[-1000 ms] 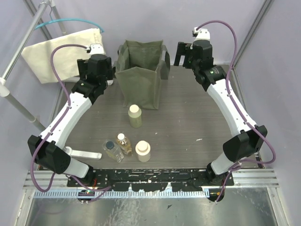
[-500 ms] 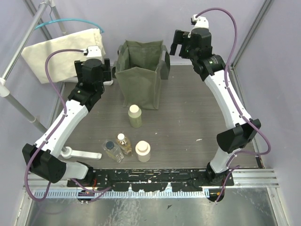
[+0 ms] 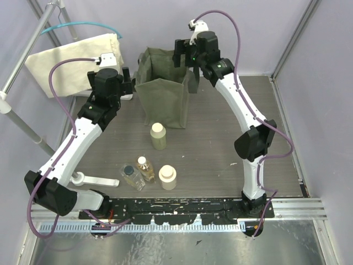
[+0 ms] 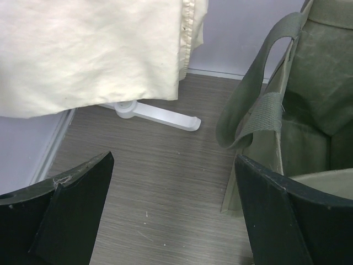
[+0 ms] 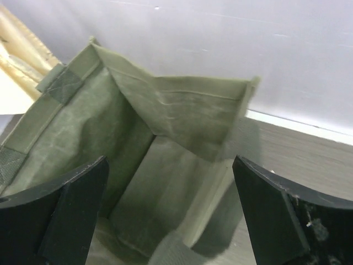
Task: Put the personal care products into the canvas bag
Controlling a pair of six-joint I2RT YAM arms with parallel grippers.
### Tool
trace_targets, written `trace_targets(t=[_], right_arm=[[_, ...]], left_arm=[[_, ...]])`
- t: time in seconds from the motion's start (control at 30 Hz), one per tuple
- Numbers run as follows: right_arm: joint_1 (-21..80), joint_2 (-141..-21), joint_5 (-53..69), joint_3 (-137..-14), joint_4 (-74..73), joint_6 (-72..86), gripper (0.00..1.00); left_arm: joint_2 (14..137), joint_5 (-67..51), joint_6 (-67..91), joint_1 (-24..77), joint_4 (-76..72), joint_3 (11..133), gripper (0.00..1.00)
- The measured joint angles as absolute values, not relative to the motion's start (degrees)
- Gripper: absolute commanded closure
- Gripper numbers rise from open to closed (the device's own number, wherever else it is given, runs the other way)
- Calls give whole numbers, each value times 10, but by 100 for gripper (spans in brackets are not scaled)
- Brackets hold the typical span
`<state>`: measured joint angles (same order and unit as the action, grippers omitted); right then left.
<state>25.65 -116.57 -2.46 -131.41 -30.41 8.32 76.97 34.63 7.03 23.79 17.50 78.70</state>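
Note:
The olive-green canvas bag (image 3: 163, 102) stands open at the back middle of the table. Four personal care products stand in front of it: an olive-yellow bottle (image 3: 158, 136), an amber bottle (image 3: 145, 168), a squat cream bottle (image 3: 167, 177) and a clear dark-capped bottle (image 3: 131, 176). My left gripper (image 3: 126, 81) hangs open just left of the bag; its wrist view shows the bag's handle (image 4: 258, 107) by the right finger (image 4: 292, 221). My right gripper (image 3: 183, 53) is open above the bag's back right rim, looking down into the bag's bare inside (image 5: 160, 187). Neither holds anything.
A cream cloth bag (image 3: 71, 61) hangs on a metal rack (image 3: 22, 72) at the back left, with a white rack foot (image 4: 160, 114) beneath it. Another flat white foot (image 3: 99, 181) lies at the near left beside the bottles. Purple walls close the back and sides.
My right arm has swung left from the table's back right to above the bag's rim. My left arm has barely moved. Both grippers stay open.

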Motion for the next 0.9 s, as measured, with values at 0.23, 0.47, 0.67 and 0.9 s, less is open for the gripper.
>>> trace_targets(t=[0.23,0.47,0.67,0.9], right_arm=[[274,-1224,48,-1324,-238,68,0],[291,-1295,80,-1345,-223,62,0],[296,-1345,83,-1345,-229,61,0],[296,-1373,78,-1345,-260,46,0]], left_arm=[[770,332,84,238,175,784,2],[765,328,89,238,175,747,2],[754,328,91,238,176,720,2],[739,326,93,238,178,701,2]])
